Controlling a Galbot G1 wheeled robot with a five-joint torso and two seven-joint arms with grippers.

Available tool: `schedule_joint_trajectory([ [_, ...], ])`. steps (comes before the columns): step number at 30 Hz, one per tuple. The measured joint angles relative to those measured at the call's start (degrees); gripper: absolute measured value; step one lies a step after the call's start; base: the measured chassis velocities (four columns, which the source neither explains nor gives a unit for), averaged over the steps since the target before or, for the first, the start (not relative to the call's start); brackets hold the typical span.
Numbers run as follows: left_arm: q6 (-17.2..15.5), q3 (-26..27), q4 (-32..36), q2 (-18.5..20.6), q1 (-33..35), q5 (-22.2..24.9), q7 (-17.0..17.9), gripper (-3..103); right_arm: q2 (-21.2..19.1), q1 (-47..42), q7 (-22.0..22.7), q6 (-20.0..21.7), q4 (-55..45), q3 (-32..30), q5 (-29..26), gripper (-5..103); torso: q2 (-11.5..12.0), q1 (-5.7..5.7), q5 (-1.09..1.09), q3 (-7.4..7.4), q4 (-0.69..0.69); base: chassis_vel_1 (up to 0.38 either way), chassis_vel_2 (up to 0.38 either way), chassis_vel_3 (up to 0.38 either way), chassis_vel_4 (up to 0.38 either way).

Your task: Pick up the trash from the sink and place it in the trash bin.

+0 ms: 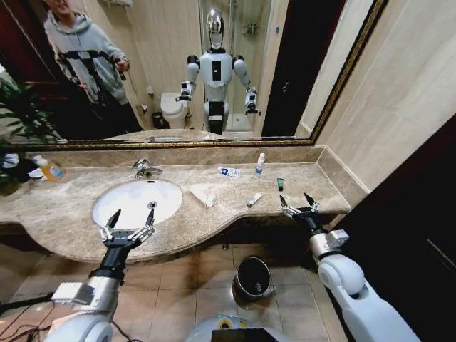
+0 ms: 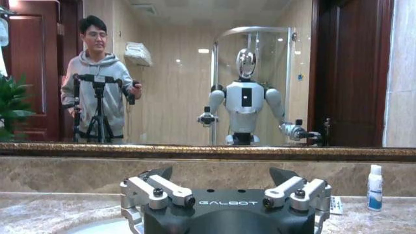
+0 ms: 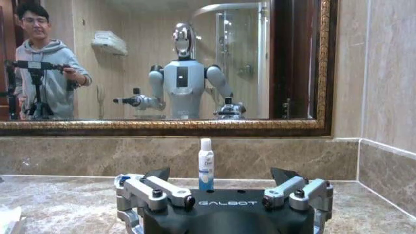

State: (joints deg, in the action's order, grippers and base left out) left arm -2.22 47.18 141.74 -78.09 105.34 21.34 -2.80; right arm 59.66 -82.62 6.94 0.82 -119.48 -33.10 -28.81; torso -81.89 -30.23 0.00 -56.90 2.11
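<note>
A: Where is the trash?

B: On the counter beside the sink, not in it; a crumpled tissue, a sachet, a green piece, a tube and a tiny bottle.

A: Is any in the trash bin?

B: I see none; the bin sits on the floor below; nothing looks done yet.

A: And the tools?

B: The left tool hangs at the sink's front edge, fingers spread, empty; the right tool hangs at the counter's right end, spread, empty too.
</note>
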Motion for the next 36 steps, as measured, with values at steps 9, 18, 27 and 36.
schedule_joint_trajectory([
  [9,0.00,0.00,0.00,0.00,0.00,0.00,0.00,100,-0.36,0.81,0.10,0.16,1.21,-0.04,-0.48,100,0.00,0.00,0.00,0.00,0.00,0.000,0.000,0.000,0.000],
  [18,0.00,0.00,0.00,0.00,0.00,0.00,0.00,100,-0.03,-0.32,-0.21,-0.79,1.62,-0.85,-0.62,100,0.00,0.00,0.00,0.00,0.00,0.000,0.000,0.000,0.000],
  [27,0.00,0.00,0.00,0.00,0.00,0.00,0.00,100,0.37,-2.40,-0.71,-2.35,1.79,-1.75,-0.56,100,0.00,0.00,0.00,0.00,0.00,0.000,0.000,0.000,0.000],
  [36,0.00,0.00,0.00,0.00,0.00,0.00,0.02,100,-0.05,7.30,-1.27,-0.70,9.85,2.59,0.30,100,0.00,0.00,0.00,0.00,0.00,0.000,0.000,0.000,0.000],
])
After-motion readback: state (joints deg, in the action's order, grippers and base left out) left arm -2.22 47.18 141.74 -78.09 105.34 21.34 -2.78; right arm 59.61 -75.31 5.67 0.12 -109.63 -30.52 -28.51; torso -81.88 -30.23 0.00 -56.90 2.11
